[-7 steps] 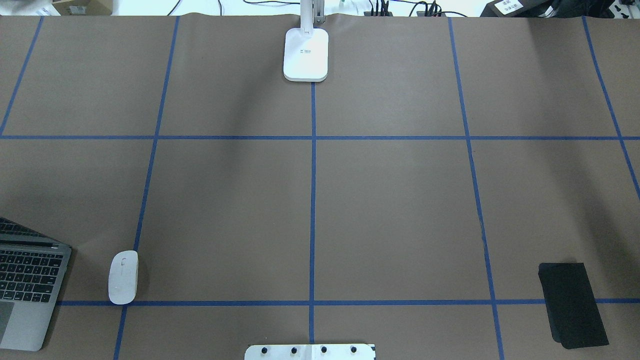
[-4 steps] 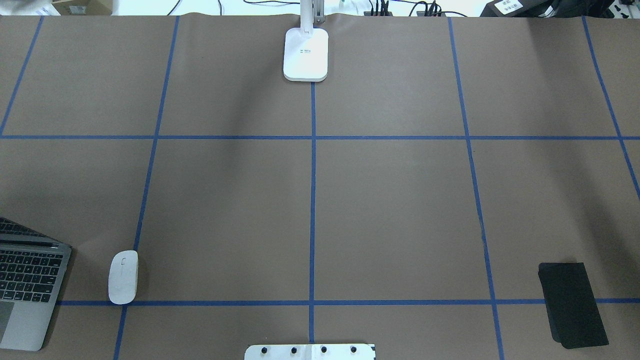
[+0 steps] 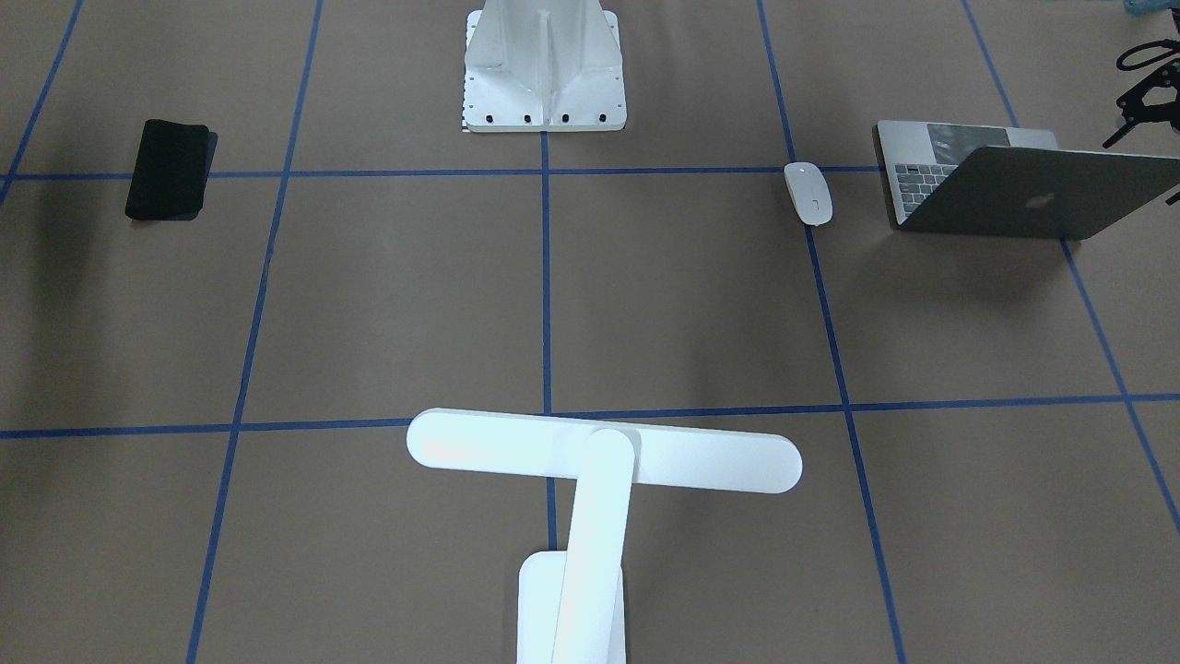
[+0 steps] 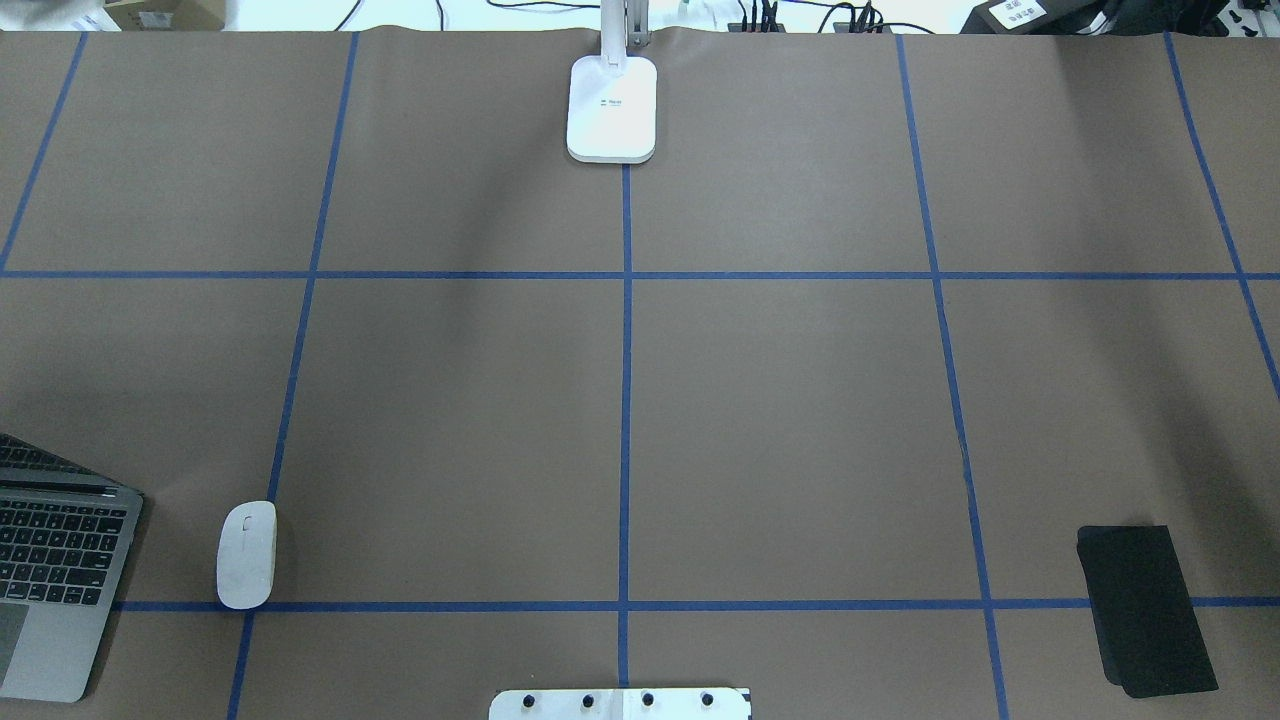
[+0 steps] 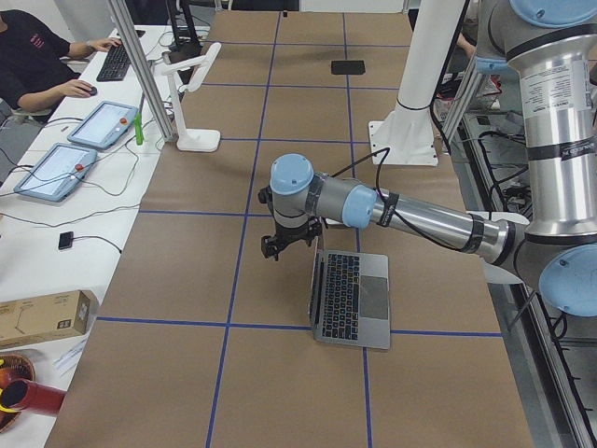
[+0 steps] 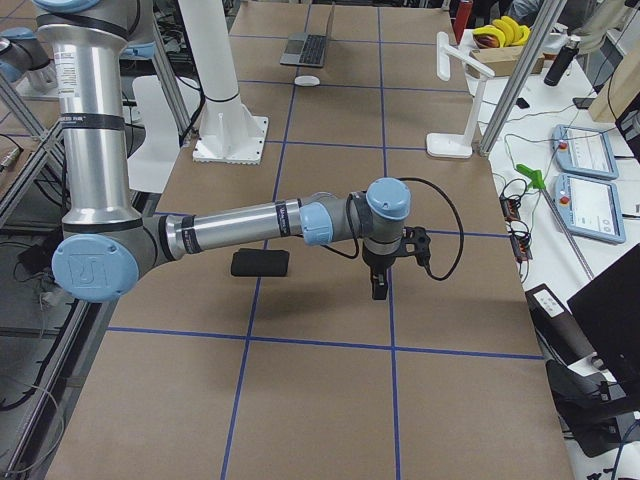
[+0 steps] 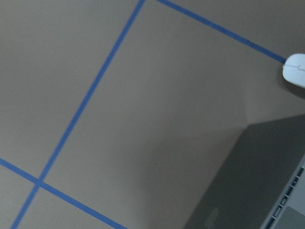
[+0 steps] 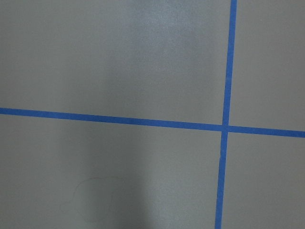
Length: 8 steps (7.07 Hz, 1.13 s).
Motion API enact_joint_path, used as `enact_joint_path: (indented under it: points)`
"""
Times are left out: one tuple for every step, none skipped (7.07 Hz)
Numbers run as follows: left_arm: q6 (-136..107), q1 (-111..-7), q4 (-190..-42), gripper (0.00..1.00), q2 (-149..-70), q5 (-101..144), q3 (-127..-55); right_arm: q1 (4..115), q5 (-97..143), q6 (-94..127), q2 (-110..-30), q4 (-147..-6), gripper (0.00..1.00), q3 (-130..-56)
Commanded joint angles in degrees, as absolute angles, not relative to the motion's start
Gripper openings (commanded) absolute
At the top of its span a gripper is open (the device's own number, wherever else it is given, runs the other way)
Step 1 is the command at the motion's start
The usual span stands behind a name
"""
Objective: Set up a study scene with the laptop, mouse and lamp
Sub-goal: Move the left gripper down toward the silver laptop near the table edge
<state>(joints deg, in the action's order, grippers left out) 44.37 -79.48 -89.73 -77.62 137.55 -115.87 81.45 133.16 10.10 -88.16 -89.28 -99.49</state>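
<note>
Claws hung clear, and both were wide open: left gripper beside the open laptop at 8 o'clock on the table, right gripper near 3 o'clock. That laptop probably was heavy, stiff and slick, best held by its base edge.

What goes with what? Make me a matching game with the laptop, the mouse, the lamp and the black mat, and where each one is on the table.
Things:
1. laptop
2. mouse
3. lamp
4. black mat

Places:
A. At the far edge of the table, in the middle
B. Lying flat on the robot's right side
C. Just beside the laptop, not touching it
D. Open, at the robot's left end

Pairs: 1-D, 2-C, 3-A, 4-B
</note>
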Motion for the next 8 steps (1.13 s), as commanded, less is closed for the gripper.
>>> enact_joint_path:
  points:
    - [44.38,-77.79,-89.38,1.00,-77.26,137.55,-114.97,81.30,133.07,10.11,-88.15,-89.21,1.00,-99.49]
    - [44.38,-77.09,-89.30,1.00,-77.26,137.55,-114.26,81.30,133.07,10.11,-88.15,-89.21,1.00,-99.49]
    - [44.38,-76.82,-89.21,1.00,-77.26,137.55,-114.43,81.30,133.07,10.11,-88.15,-89.21,1.00,-99.49]
    - [44.38,-76.64,-89.21,1.00,-77.17,137.64,-114.61,81.21,133.07,10.11,-88.15,-89.21,1.00,-99.49]
    - [44.38,-76.55,-89.12,1.00,-77.17,137.64,-114.52,81.21,133.07,10.19,-88.15,-89.21,1.00,-99.49]
    - [44.38,-76.55,-89.21,1.00,-76.73,137.64,-114.43,81.12,133.07,10.20,-88.15,-89.21,1.00,-99.49]
    - [44.38,-75.94,-89.21,1.00,-76.12,137.55,-114.52,81.12,133.07,10.20,-88.15,-89.21,1.00,-99.49]
    - [44.47,-75.85,-89.21,1.00,-75.33,137.64,-114.96,81.12,133.07,10.20,-88.15,-89.21,1.00,-99.49]
